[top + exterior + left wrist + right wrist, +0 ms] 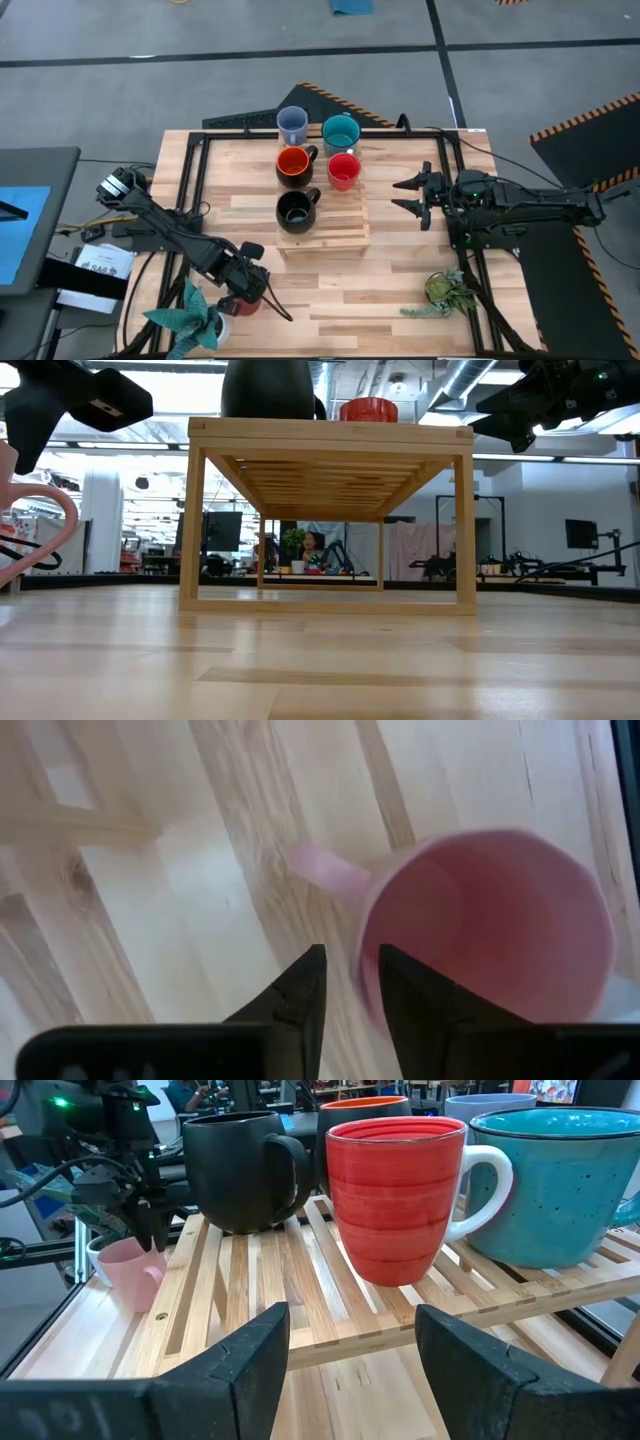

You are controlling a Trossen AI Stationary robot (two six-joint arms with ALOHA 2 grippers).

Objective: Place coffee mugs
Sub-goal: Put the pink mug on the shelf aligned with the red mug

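High view: five mugs stand on the slatted rack (322, 225) mid-worktop; the left tool (246, 287) sits over the pink mug (243, 303) at the near left, the right tool (418, 197) hangs released beside the rack. Left wrist view: its fingers (300, 1005) straddle the pink rim, nearly closed on it. Right wrist view: red mug (396, 1198), black mug (240, 1170) and teal mug (560, 1180) on the slats.

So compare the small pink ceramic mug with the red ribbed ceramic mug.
The pink mug stands on the tabletop beside the slatted rack; the red mug stands on the wooden slatted rack. The left gripper straddles the pink mug's rim; nothing holds the red mug, which the open right gripper faces. Both stand upright and have handles.
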